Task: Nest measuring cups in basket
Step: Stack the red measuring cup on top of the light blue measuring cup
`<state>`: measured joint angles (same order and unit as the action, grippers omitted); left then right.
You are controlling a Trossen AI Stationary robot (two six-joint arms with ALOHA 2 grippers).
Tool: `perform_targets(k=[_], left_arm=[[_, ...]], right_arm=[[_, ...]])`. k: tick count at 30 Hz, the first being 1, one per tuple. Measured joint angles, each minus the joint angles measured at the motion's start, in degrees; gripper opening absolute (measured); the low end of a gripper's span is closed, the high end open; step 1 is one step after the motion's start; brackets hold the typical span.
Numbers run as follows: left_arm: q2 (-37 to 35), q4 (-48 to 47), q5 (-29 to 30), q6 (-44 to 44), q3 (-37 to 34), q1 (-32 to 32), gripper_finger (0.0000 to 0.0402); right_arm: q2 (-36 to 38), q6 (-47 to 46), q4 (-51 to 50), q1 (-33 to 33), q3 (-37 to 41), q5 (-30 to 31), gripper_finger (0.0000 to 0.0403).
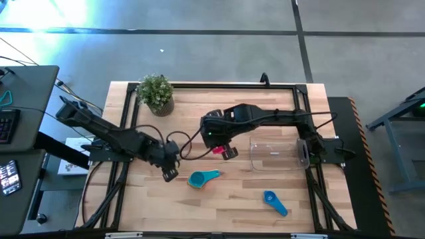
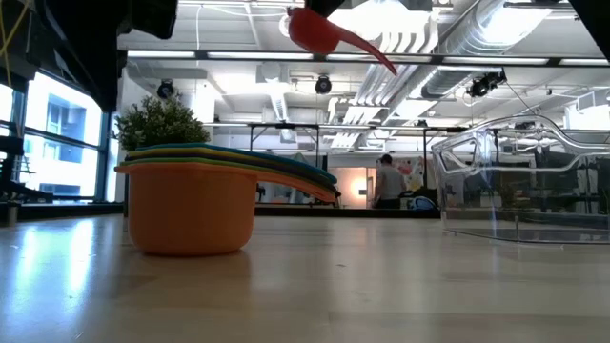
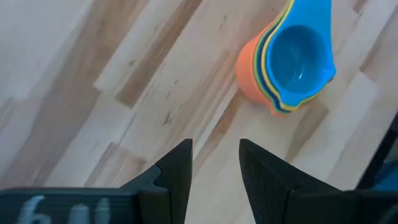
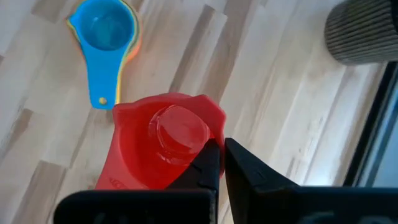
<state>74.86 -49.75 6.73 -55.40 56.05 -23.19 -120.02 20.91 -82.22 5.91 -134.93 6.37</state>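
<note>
left gripper (image 1: 170, 174) hovers over bare wood just left of the cup stack, its fingers (image 3: 177, 171) parted and holding nothing; treat this arm as closing in on the stack

next to the right, the stack of nested cups (image 1: 202, 178) sits on the table (image 1: 219, 212), an orange cup (image 2: 191, 205) outermost at the bottom and a teal one (image 3: 301, 53) innermost on top, handles fanned to one side. you can judge these as light, stiff, smooth plastic: they will slide on the wood if nudged and may skate in a loose pinch, so the rim or the flat handle is the sensible place to take hold

right gripper (image 1: 229, 153) is above the table between the stack and the basket, clamped on the rim of a red-looking cup (image 4: 163, 144), one finger inside the bowl and one outside. the low view shows this cup (image 2: 329, 36) lifted well clear of the table

further right, the basket (image 1: 277, 154) stands empty, clear-walled and probably easy to shove. a lone blue cup (image 1: 274, 202) lies near the front edge, apart from everything else

the potted plant (image 1: 157, 93) stands at the back left, well away from the work. nothing lies between the held cup and either the stack or the basket; only the left gripper crowds the stack's left side
</note>
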Motion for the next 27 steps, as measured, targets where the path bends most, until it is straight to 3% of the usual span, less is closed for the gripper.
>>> perform_targets(k=[12,27], left_arm=[[11.99,8.54,-0.43,-2.25,0.02,-1.04,0.0122],[18.12,13.34,-2.86,-8.51,0.04,-1.68,0.0122]], right_arm=[[0.58,-2.05,-0.15,-0.72,-0.02,0.05,0.0000],[0.58,-4.39,-0.29,-0.68,-0.04,-0.12,0.0000]])
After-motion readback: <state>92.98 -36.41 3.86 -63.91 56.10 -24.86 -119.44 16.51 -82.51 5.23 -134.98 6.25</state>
